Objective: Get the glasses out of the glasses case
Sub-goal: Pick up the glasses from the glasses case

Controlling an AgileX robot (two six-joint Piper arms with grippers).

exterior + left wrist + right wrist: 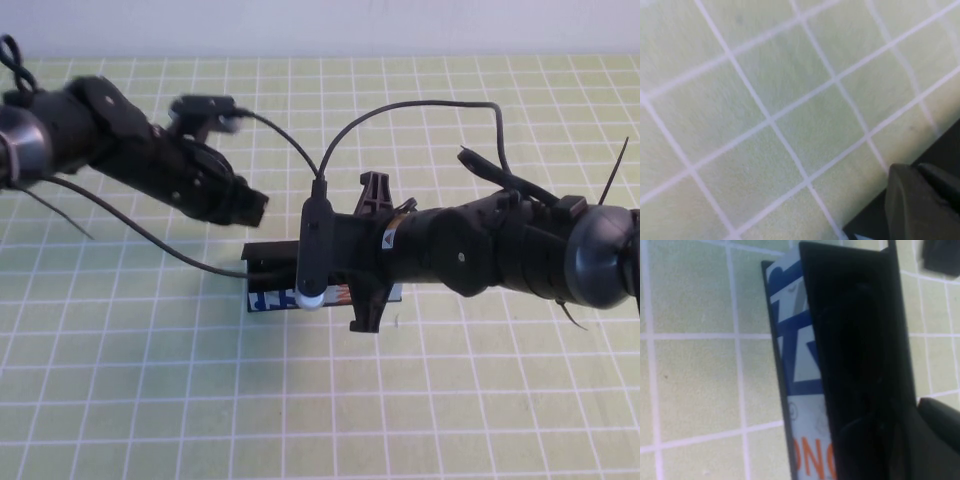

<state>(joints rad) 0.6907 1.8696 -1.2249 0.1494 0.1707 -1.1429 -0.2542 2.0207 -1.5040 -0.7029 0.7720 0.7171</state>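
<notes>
**Item 1 – glasses case** (268, 278): rectangular box, mid-table on green grid mat (150, 400). Black lid/interior, light blue near face w/ blue + orange print. Right wrist view shows the dark open cavity (860, 355) beside the printed face. Mostly covered from above by the right arm.

**Item 2 – glasses**: presumably inside the case, but black on black; can't pick them out in any view. Not visibly lifted out.

**Item 3 – right gripper** (365, 255): reaches in from the right, wrist directly over the case, tips down at/into the opening. Jaws pressed together. Whether they pinch the glasses: can't tell, contact point hidden. Judgement: arm sits low over the cavity because the grab has to be made inside the box.

**Item 4 – left gripper** (245, 208): comes in from far left, tip just beside the case's far-left corner, above it. Fingers: shut. Its wrist view shows mostly mat plus a dark edge (920, 200) at the frame corner. Judgement: likely stationed there to steady the case or lid while the other arm pulls; no contact confirmed.

**Status (est.)**: extraction step in hand, glasses not yet out.

**Risk**: case may lift or slide w/ the pull.
</notes>
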